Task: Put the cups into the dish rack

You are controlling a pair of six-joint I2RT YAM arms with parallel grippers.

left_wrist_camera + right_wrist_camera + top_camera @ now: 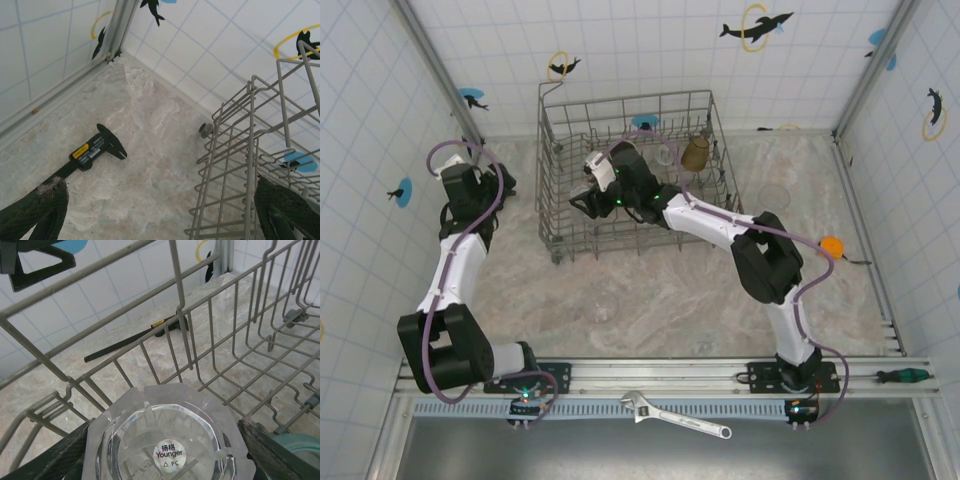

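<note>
Reaching into the dish rack point(625, 97), the right end effector point(588, 200) grasps a clear glass point(170, 440) between its fingers, high above the rack's floor near the left wall, the glass's labelled base facing the wrist camera. An amber tumbler point(696, 153) stands further back in the rack. The left end effector point(160, 220) hangs released, jaws spread wide, over the bench point(670, 290) just outside the rack's left wall, near a black caliper point(95, 150), while another glass point(605, 305) sits on the bench in front of the rack.
</note>
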